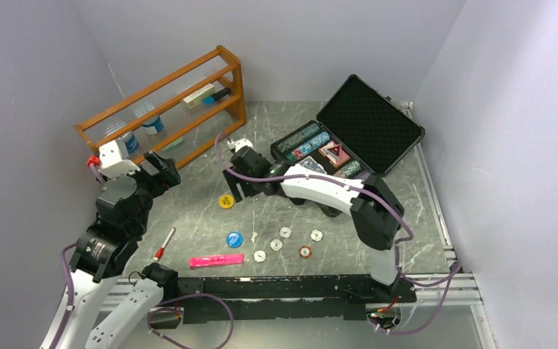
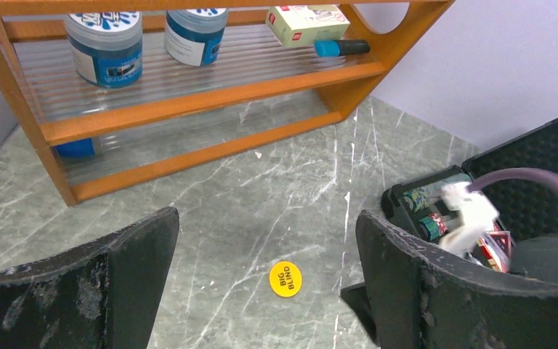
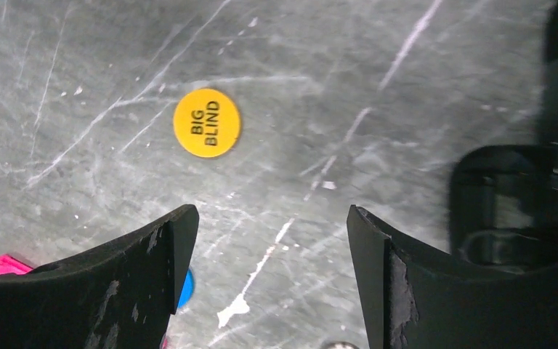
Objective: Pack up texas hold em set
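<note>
The black case (image 1: 369, 116) lies open at the back right, with chip stacks (image 1: 304, 142) and a card deck (image 1: 334, 153) in its tray. On the table are a yellow "BIG BLIND" button (image 1: 226, 201) (image 2: 285, 278) (image 3: 206, 122), a blue button (image 1: 234, 238), several small white discs (image 1: 285, 233) and a red-and-white chip (image 1: 304, 251). My right gripper (image 1: 237, 190) (image 3: 270, 225) hovers open just right of the yellow button, with nothing between its fingers. My left gripper (image 1: 163, 170) (image 2: 267, 240) stands wide open and empty, left of the yellow button, which shows on the table beyond its jaws.
A wooden rack (image 1: 167, 102) with jars (image 2: 105, 43) and a small box (image 2: 306, 22) stands at the back left. A pink marker (image 1: 216, 260) and a red-tipped pen (image 1: 164, 244) lie near the front edge. Walls close in on both sides.
</note>
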Available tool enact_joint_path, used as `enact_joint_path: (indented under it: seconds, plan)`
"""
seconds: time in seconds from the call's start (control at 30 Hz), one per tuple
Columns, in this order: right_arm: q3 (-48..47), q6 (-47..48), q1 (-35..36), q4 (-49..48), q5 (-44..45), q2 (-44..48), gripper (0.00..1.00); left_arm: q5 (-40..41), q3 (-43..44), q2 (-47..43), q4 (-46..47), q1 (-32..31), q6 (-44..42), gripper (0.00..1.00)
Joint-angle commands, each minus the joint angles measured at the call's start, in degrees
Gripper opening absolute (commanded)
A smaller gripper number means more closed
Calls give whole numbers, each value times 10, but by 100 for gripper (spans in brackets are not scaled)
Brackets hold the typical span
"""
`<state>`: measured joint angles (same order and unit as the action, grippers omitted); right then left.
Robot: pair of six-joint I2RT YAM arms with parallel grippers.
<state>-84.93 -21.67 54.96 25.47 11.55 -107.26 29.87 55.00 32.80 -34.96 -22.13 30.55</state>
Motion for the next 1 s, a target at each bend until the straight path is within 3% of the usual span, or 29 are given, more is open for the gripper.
enact_joint_path:
  seconds: [0.0, 0.23, 0.6, 0.97]
  plan:
    - [-58, -3, 23, 0, -10, -46, 79, -19, 22, -16, 17, 1, -37, 97]
    - [-168, 7, 51, 49, 1, -155, 78, -85, 4, -44, 51, 2, -65, 97]
    - [-230, -8, 53, 80, 0, -233, 64, -55, -6, -51, 26, 2, -55, 97]
    - [-264, -3, 54, 88, 0, -276, 63, -40, -13, -51, 26, 2, -51, 97]
